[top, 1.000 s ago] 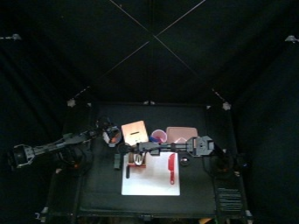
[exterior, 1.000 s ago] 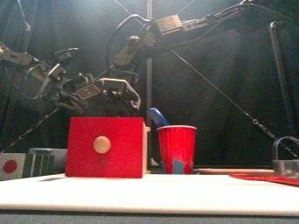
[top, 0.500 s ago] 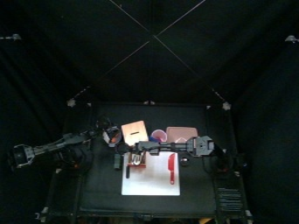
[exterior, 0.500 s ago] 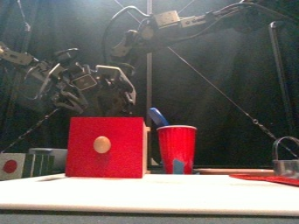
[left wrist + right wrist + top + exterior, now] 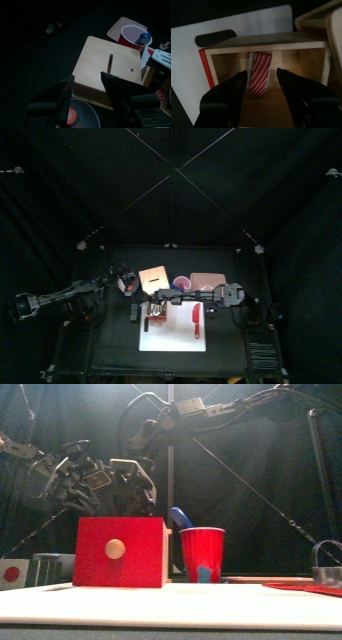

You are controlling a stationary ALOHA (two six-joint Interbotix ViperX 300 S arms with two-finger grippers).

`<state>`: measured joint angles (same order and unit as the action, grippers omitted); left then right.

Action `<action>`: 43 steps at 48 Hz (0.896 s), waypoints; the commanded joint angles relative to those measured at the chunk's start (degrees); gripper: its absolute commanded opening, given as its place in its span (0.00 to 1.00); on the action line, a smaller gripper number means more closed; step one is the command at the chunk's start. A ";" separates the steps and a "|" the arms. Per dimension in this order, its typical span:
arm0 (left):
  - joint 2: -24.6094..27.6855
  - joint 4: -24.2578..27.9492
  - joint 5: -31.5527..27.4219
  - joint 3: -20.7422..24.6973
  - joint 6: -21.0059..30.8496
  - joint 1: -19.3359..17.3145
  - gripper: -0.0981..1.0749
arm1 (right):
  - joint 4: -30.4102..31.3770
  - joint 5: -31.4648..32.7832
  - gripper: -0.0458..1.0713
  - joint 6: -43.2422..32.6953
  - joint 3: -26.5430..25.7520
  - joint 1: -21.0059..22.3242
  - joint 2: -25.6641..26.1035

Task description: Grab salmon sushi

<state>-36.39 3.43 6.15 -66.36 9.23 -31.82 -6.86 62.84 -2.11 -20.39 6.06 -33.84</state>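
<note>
Overhead camera looks straight down, front camera level and close; both share the wooden box (image 5: 151, 279) (image 5: 122, 552)

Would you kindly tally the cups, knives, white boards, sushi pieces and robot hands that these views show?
Red cup: 1
Red knife: 1
White board: 1
Salmon sushi: 1
Robot hands: 2, left hand and right hand
Total: 6
</note>
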 commanded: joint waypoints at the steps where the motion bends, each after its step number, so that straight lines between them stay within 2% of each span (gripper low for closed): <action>1: 0.00 0.00 0.26 1.23 0.00 -0.18 0.80 | -1.41 -0.09 0.81 0.00 -0.70 0.62 1.67; 43: 0.00 -0.35 -0.44 1.32 -0.09 -0.44 0.80 | 0.00 -0.70 0.80 -0.18 0.18 0.97 -1.05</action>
<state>-36.47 3.08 5.54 -66.36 9.23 -31.99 -6.86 62.31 -2.29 -19.69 6.59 -36.12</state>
